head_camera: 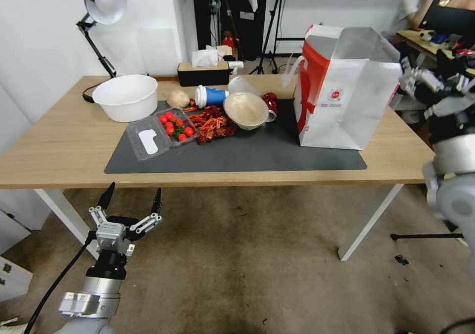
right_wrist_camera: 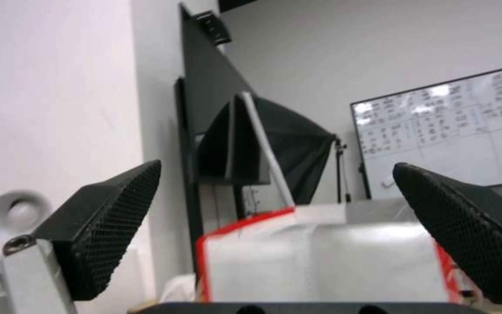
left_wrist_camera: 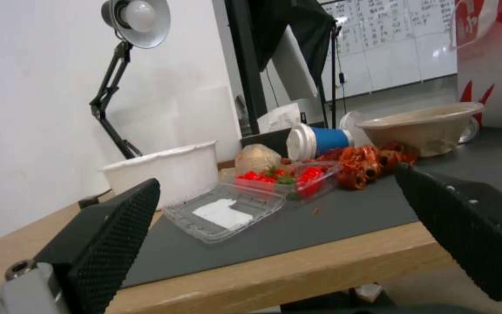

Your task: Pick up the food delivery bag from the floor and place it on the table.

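Standing upright on the light-wood table (head_camera: 59, 146), one boxy white-and-red food delivery bag (head_camera: 341, 101) sits between two released grippers, left gripper (head_camera: 132, 201) far off, right gripper (right_wrist_camera: 274, 226) beside it.

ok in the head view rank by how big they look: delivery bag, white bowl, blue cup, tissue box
1. food delivery bag
2. white plastic bowl
3. tissue box, though it sits farther back, so it may look smaller than it is
4. blue cup, lying on its side
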{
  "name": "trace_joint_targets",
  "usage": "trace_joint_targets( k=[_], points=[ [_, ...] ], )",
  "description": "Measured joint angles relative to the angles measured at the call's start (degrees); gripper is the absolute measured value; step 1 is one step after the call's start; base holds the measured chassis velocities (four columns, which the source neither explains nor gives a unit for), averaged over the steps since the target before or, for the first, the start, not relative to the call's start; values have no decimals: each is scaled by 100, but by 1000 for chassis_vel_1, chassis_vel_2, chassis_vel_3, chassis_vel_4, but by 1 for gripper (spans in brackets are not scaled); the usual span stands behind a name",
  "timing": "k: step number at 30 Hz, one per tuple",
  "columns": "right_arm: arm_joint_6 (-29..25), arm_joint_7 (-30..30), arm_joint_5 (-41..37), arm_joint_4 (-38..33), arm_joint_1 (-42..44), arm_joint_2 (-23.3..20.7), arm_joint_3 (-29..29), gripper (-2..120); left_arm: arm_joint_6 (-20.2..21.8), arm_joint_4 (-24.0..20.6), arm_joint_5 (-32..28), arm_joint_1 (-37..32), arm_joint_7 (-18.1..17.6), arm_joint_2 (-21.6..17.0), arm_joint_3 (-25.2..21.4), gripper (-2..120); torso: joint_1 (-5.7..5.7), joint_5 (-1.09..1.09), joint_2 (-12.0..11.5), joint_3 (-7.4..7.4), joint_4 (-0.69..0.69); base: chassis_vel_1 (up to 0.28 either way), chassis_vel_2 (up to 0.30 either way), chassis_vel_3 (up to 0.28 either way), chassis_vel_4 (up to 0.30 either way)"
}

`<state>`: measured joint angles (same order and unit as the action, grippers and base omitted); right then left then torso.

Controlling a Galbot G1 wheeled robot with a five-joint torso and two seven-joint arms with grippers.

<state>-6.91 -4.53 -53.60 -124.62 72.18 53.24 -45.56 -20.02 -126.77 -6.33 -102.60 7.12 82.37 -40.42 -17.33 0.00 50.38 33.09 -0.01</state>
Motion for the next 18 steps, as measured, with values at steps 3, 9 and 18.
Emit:
trace_joint_targets(
  k=[3, 9, 18],
  points=[
    [-91, -226, 334, -224, 411, 350, -57, 100, 0, 14, -19, 8, -3, -2, -3, 100, 0, 0, 0, 0, 0, 0, 0, 0, 0],
    [-66, -95, 938, -663, 922, 885, 74, 100, 43, 14, -57, 30, -135, -20, -27, 100, 0, -2, 0, 0, 0, 0, 0, 0, 0],
    [15, 117, 1892, -853, 1487, 1620, 400, 100, 321, 55, -52, 88, -352, -78, -44, 100, 0, -1, 0, 0, 2, 0, 0, 0, 0]
  ],
)
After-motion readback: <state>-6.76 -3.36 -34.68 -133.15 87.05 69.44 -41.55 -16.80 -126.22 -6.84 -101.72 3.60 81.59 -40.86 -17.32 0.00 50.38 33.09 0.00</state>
